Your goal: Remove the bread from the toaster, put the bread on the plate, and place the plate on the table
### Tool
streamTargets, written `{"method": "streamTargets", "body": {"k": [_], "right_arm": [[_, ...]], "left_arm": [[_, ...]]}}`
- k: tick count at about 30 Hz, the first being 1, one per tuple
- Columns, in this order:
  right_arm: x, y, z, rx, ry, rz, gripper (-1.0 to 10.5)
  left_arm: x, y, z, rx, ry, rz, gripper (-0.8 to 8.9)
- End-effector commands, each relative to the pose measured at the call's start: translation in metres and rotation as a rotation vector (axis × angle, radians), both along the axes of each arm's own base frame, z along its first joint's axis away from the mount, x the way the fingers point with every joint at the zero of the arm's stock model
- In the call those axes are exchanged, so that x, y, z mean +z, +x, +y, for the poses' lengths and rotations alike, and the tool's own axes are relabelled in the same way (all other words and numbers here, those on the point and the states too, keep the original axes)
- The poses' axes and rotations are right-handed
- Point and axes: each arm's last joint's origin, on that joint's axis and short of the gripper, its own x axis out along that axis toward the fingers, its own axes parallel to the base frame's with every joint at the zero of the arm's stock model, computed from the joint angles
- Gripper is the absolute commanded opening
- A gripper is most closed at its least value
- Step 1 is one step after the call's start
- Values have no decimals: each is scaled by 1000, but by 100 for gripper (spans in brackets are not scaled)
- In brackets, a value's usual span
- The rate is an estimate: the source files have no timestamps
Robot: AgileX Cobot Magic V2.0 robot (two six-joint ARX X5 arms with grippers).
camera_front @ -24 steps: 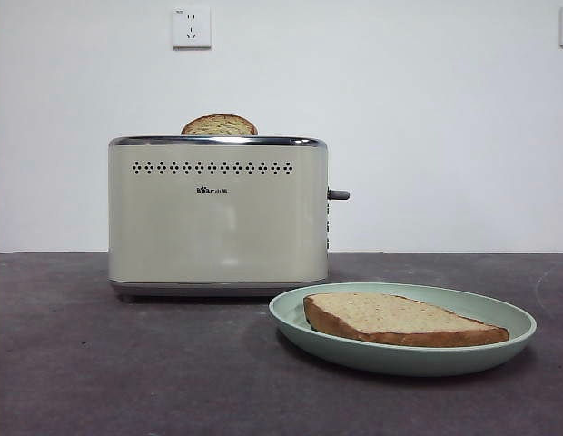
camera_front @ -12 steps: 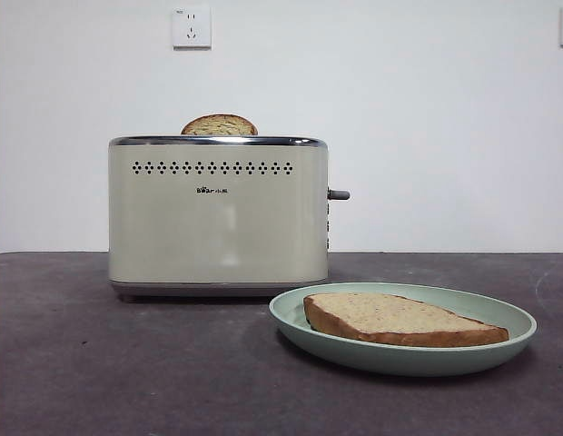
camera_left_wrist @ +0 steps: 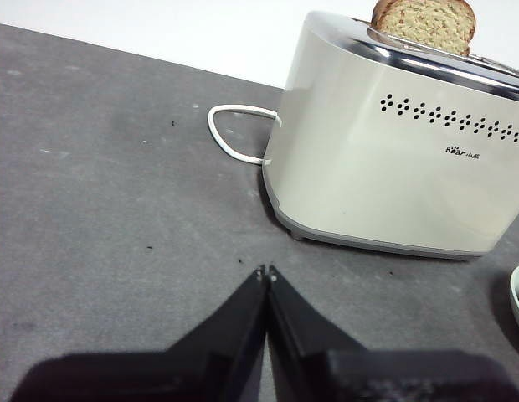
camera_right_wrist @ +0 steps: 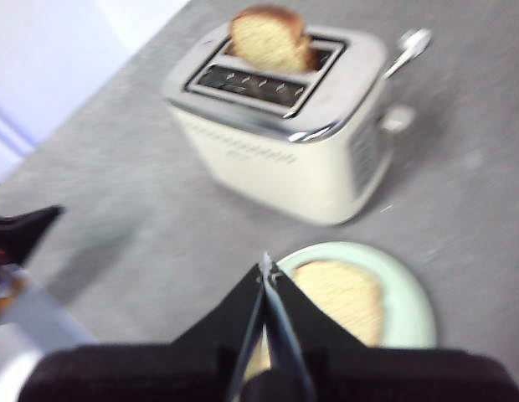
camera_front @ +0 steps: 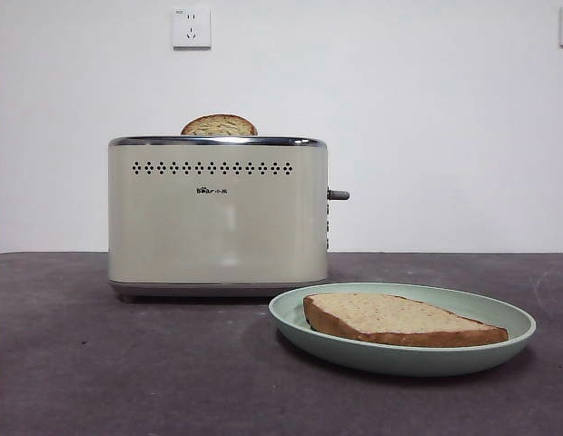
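The bread (camera_front: 400,318), a flat tan slice with a dark crust, lies on the mint-green plate (camera_front: 400,359). The plate rests on the table (camera_front: 100,363), in front of and to the right of the cream toaster (camera_front: 218,218). A second, darker domed slice (camera_front: 219,124) sticks up from the toaster. No gripper shows in the front view. My left gripper (camera_left_wrist: 266,272) is shut and empty above the table beside the toaster (camera_left_wrist: 402,159). My right gripper (camera_right_wrist: 264,268) is shut and empty, high above the plate (camera_right_wrist: 414,314) and bread (camera_right_wrist: 343,297); that view is blurred.
A white cord (camera_left_wrist: 234,134) loops on the table behind the toaster's end. The grey lever (camera_front: 339,194) juts from the toaster's right side. A wall socket (camera_front: 192,26) is on the white wall behind. The left arm's black tip (camera_right_wrist: 25,230) shows in the right wrist view.
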Motion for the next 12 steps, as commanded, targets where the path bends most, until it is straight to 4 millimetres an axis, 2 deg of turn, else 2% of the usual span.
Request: {"method": "streamTargets", "body": {"k": [1, 3, 6, 12], "right_arm": [[1, 14, -8, -115, -135, -172, 1], [-6, 23, -13, -191, -127, -254, 1], [-36, 25, -23, -251, -88, -325, 2], [-136, 4, -51, -430, -36, -396, 2]], "left_arm": [[-4, 1, 0, 3, 2, 7, -4], [-4, 1, 0, 3, 2, 7, -4], [-4, 1, 0, 3, 2, 7, -4], [-4, 1, 0, 3, 2, 7, -4]]}}
